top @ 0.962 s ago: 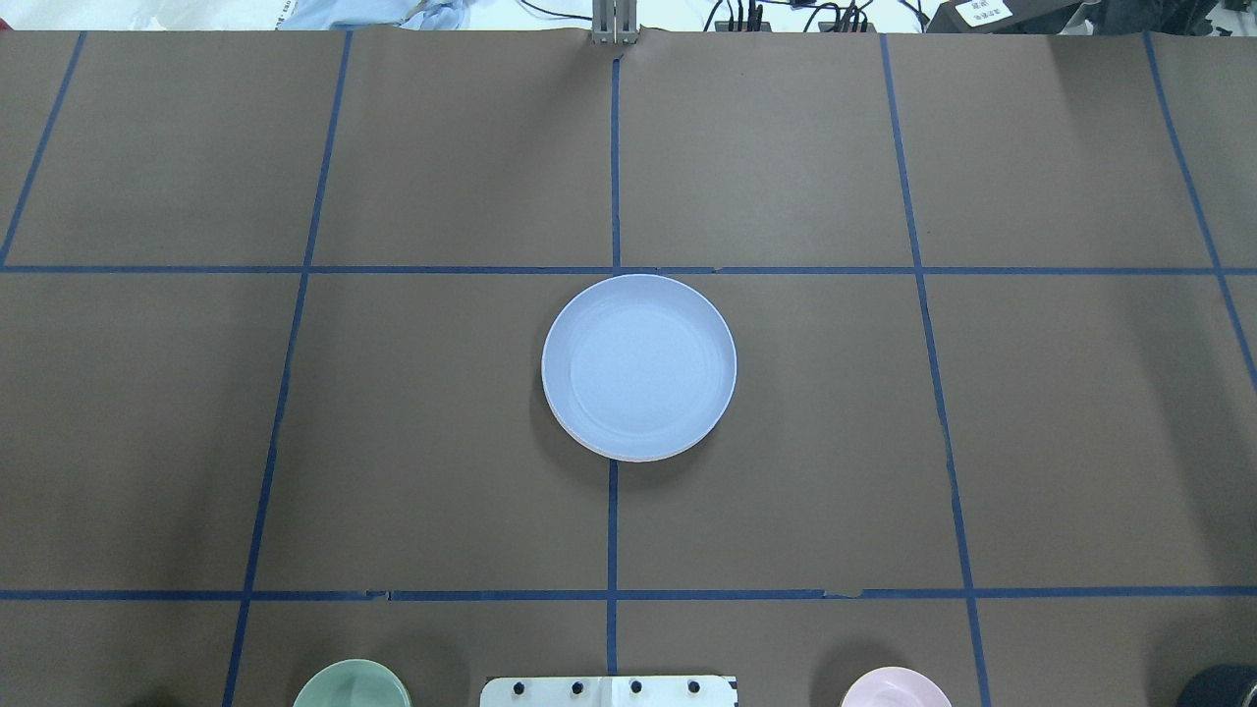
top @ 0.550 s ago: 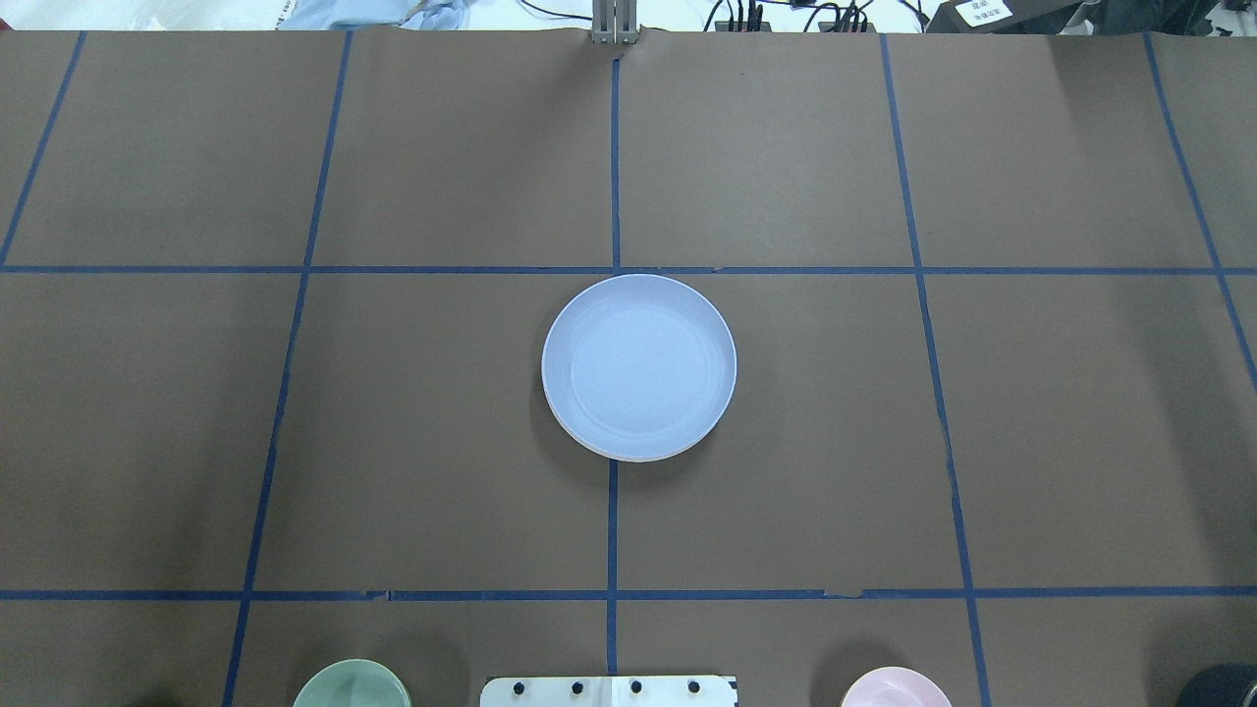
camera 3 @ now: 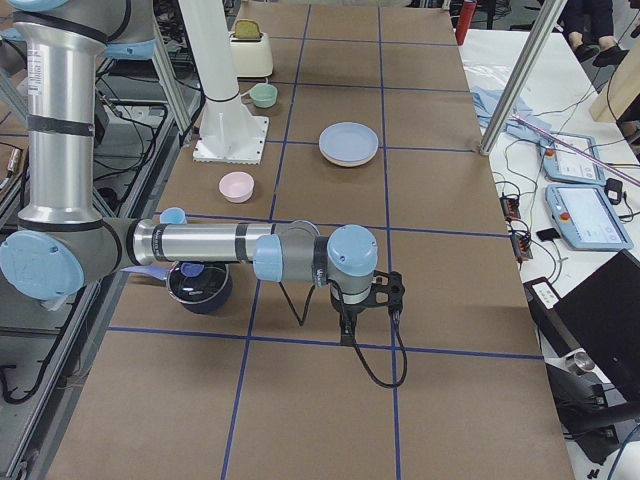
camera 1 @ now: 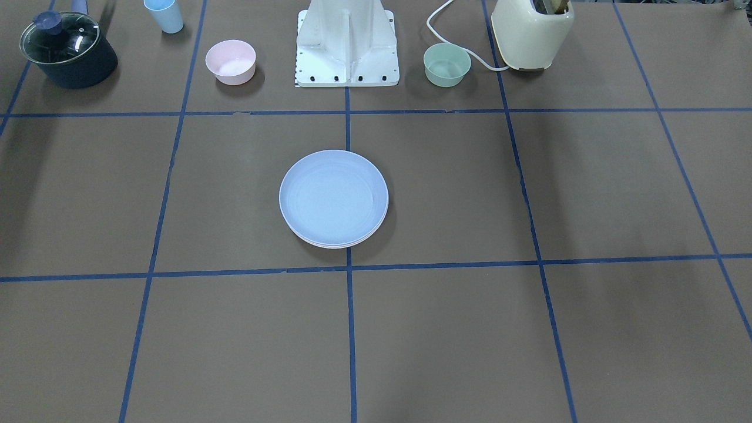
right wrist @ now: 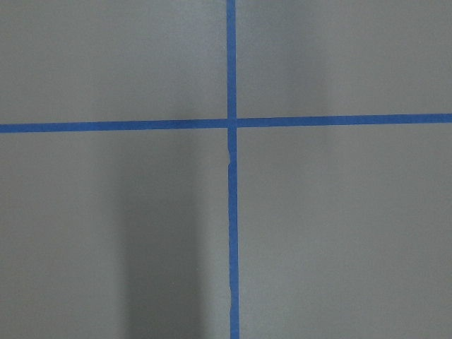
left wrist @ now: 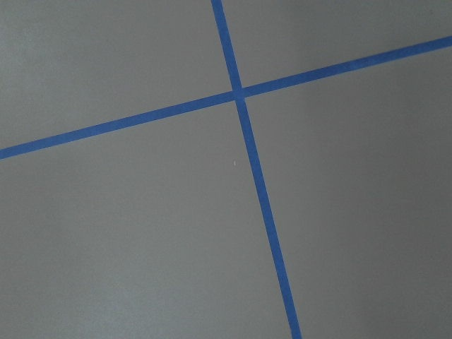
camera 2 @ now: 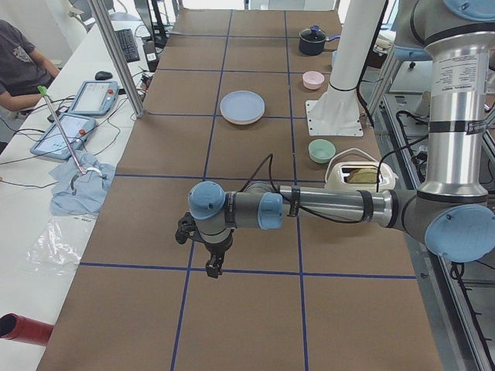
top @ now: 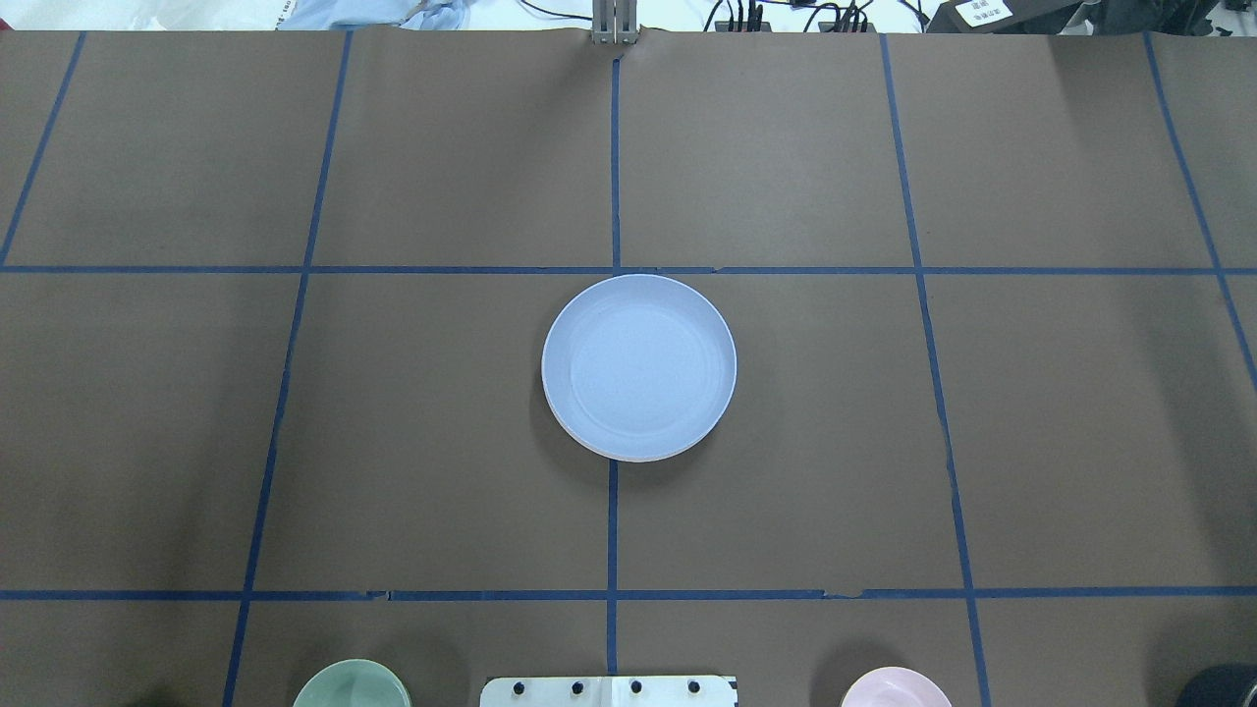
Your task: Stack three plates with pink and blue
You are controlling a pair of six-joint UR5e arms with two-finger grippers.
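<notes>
The light blue plate [top: 638, 366] lies at the table's middle, on top of a stack; it also shows in the front view [camera 1: 333, 197]. A thin pale pinkish rim [camera 1: 336, 245] shows under its edge. The pink and cream-green plates are otherwise hidden beneath it. My left gripper [camera 2: 211, 267] hangs over a tape crossing far from the plates, seen only in the left side view. My right gripper [camera 3: 347, 334] hangs over another tape crossing at the other end, seen only in the right side view. Both are open. Both wrist views show bare table and tape.
Near the robot base [camera 1: 346, 64] stand a small pink bowl [camera 1: 230, 61], a small green bowl [camera 1: 446, 64], a light blue cup [camera 1: 164, 14], a dark pot with a glass lid [camera 1: 67, 50] and a cream toaster [camera 1: 531, 32].
</notes>
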